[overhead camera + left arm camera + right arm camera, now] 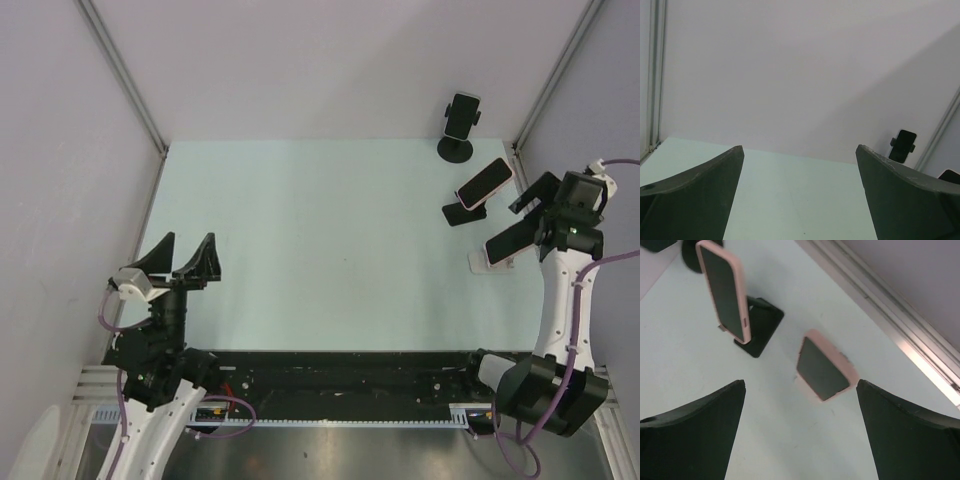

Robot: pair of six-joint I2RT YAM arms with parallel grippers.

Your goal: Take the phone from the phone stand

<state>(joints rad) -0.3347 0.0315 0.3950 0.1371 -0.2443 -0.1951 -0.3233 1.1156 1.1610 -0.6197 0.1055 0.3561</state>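
phone pink case, dark screen | stand black | table pale mint

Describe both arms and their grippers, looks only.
The left arm and right arm have white shells with black joints; a purple cable loops along each. The left gripper and right gripper each carry two broad, dark fingers tapering to a point.

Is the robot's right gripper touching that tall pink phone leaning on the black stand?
Apart. In the right wrist view, bare table shows between the open right gripper and the pink phone on its black stand.
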